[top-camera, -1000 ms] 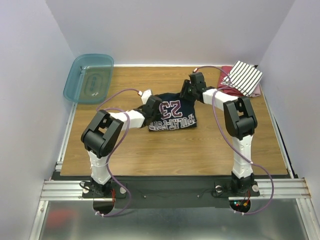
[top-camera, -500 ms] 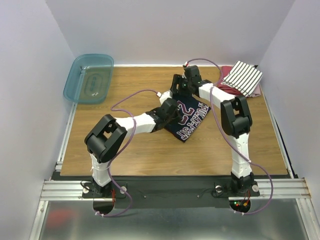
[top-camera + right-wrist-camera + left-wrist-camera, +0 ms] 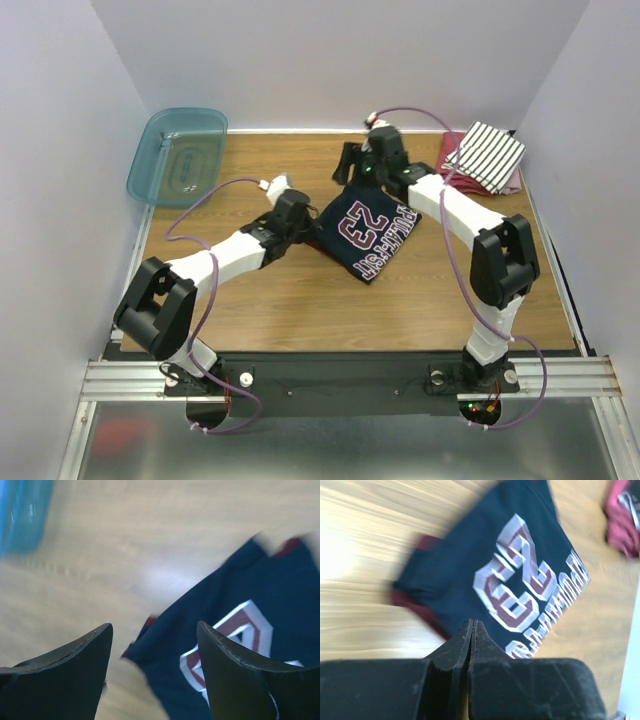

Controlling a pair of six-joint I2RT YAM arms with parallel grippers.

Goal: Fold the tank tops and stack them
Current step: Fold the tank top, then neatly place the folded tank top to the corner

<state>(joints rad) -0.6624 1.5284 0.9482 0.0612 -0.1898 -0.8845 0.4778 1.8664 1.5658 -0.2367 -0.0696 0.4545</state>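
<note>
The navy tank top (image 3: 372, 232) with red trim and white-edged dark red "23" lies folded and turned at an angle in the middle of the table. It also shows in the left wrist view (image 3: 520, 575) and the right wrist view (image 3: 240, 630). My left gripper (image 3: 310, 222) is shut at its left edge, with nothing seen between the jaws (image 3: 471, 626). My right gripper (image 3: 352, 172) is open and empty just above its far left corner (image 3: 152, 630). The white striped tank top (image 3: 488, 153) lies folded at the back right.
A teal plastic bin (image 3: 178, 155) stands at the back left and shows in the right wrist view (image 3: 20, 515). A dark red cloth (image 3: 452, 160) lies under the striped top and shows in the left wrist view (image 3: 620, 520). Walls close three sides.
The navy top was swung round and shifted right. My left gripper has since drawn back left off it. My right gripper stays near the far corner.
</note>
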